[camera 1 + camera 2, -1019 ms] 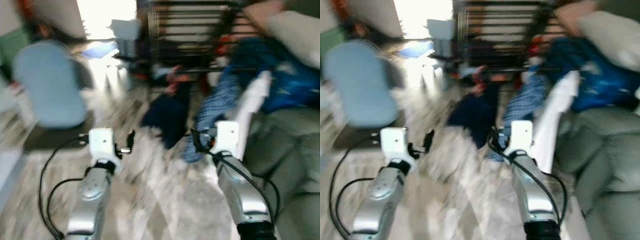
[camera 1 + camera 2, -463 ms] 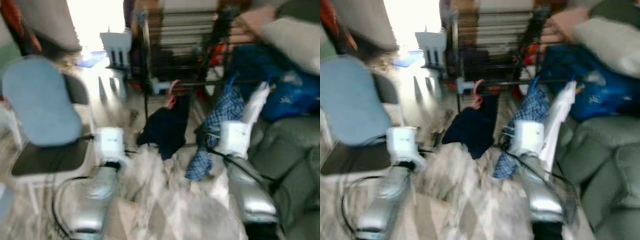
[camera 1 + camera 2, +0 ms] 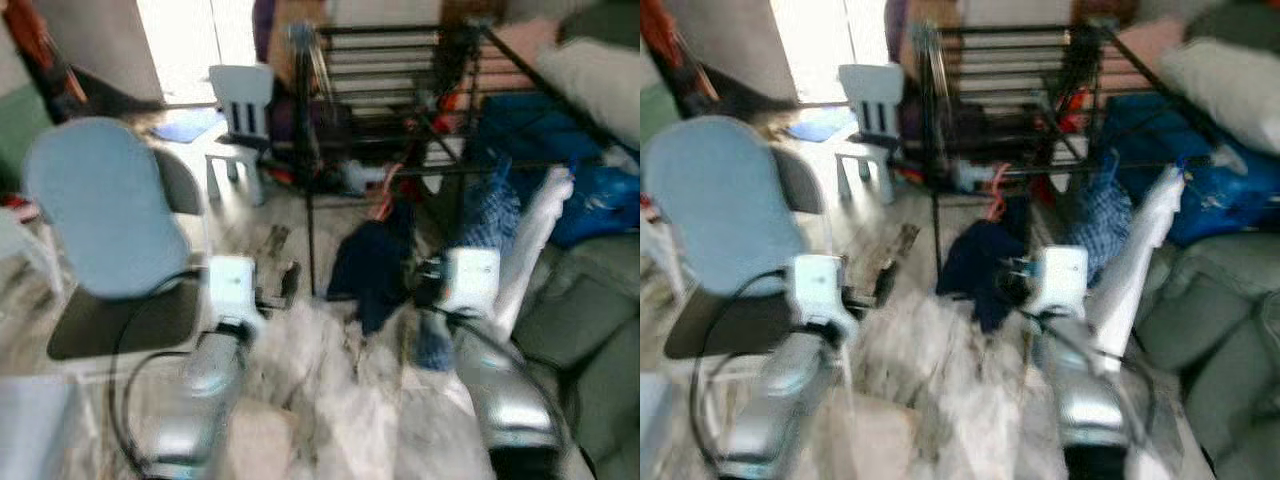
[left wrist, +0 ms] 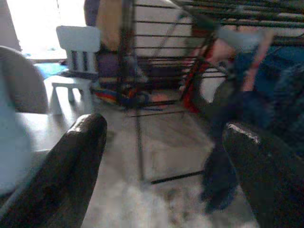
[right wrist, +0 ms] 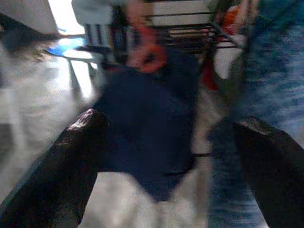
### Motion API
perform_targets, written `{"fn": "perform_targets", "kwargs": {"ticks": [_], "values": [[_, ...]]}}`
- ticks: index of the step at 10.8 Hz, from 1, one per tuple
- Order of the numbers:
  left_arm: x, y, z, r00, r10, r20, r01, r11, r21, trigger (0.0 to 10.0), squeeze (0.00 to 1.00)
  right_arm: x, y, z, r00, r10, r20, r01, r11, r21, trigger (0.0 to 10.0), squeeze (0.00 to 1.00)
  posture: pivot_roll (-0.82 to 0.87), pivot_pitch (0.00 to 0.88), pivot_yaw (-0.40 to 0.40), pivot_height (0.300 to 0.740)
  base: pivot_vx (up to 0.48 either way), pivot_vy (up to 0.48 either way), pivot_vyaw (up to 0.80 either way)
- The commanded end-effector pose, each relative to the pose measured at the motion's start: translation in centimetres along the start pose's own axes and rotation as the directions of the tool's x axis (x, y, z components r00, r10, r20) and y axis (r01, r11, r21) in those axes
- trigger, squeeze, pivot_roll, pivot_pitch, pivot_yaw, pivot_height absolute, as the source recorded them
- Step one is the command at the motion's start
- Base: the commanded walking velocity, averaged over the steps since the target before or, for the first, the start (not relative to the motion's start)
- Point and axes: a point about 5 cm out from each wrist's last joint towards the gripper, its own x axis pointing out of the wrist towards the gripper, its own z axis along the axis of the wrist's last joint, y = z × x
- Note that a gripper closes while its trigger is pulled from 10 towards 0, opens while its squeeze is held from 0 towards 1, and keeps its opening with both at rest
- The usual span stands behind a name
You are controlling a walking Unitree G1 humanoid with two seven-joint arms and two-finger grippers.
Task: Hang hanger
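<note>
Grippers (image 4: 161, 156) (image 5: 166, 156) wide apart, empty

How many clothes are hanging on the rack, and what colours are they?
Dark navy garment: 1
Blue checked garment: 1
White garment: 1
Total: 3 hanging on the black drying rack.

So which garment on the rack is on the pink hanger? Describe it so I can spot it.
Find the black drying rack in the middle of the room. From its lower front bar hang several clothes; the leftmost is a dark navy garment under a pink hanger. The checked blue shirt and white garment hang to its right.
</note>
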Motion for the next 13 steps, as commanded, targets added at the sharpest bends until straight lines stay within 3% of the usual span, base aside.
{"fn": "perform_targets", "kwargs": {"ticks": [1, 7, 10, 13], "values": [[0.3, -0.7, 0.4, 1.0, -0.026, 0.015, 0.025, 1.0, 0.002, 10.0, 0.0, 0.1, -0.6, 0.6, 1.0, -0.021, 0.02, 0.021, 1.0, -0.011, 10.0, 0.0, -0.09, 0.0, 0.015, 0.74, 0.247, 0.412, 0.0], [0.4, -1.1, 0.7, 0.999, -0.034, 0.03, 0.034, 0.999, 0.004, 10.0, 0.0, 0.3, -0.7, 0.7, 0.999, -0.024, 0.022, 0.024, 1.0, -0.011, 10.0, 0.0, -0.09, 0.0, 0.007, 0.74, 0.057, 0.056, 0.0], [0.5, -1.3, 0.8, 0.998, -0.048, 0.035, 0.049, 0.999, -0.016, 10.0, 0.0, 1.2, -1.4, 1.1, 0.996, -0.081, -0.038, 0.081, 0.997, -0.009, 10.0, 0.0, -0.1, 0.0, 0.013, 0.74, 0.0, 0.0, 0.0], [0.6, -1.6, 1.1, 0.996, -0.08, 0.051, 0.08, 0.997, -0.013, 10.0, 0.0, 1.4, -1.9, 0.3, 0.99, -0.108, -0.088, 0.107, 0.994, -0.016, 10.0, 0.0, -0.1, 0.0, 0.019, 0.74, 0.391, 0.0, 0.0]]}}
